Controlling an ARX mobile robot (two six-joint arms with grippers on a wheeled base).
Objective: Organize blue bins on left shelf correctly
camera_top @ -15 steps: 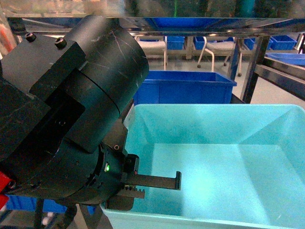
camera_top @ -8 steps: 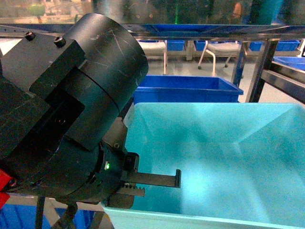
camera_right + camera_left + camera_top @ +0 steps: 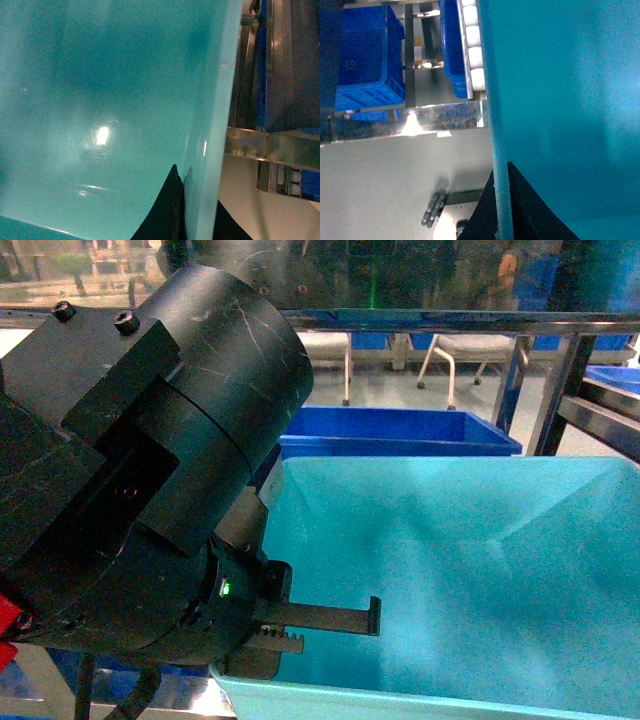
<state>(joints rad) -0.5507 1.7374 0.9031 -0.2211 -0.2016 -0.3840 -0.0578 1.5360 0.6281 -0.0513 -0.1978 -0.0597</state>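
Observation:
A light turquoise blue bin (image 3: pixel 460 580) fills the lower right of the head view, held off the ground between both arms. My left gripper (image 3: pixel 330 625) is shut on the bin's left wall, one black finger lying inside it. In the left wrist view the bin's thin rim (image 3: pixel 499 165) runs between the left gripper's (image 3: pixel 503 215) black fingers. My right gripper (image 3: pixel 200 215) is shut on the opposite wall (image 3: pixel 212 125) and is out of the head view. The left shelf shows as a steel rail (image 3: pixel 420 318) ahead and white rollers (image 3: pixel 472 45).
A dark blue crate (image 3: pixel 400 432) sits just behind the bin. A steel upright (image 3: pixel 565 390) stands at the right. More dark blue crates (image 3: pixel 365 60) and a shiny steel rail (image 3: pixel 410 122) lie by the rollers. My bulky left arm (image 3: pixel 130 490) blocks the left side.
The rack rail and dark blue crate have slid down and right in the head view. The bin stays gripped at both walls and looks darker.

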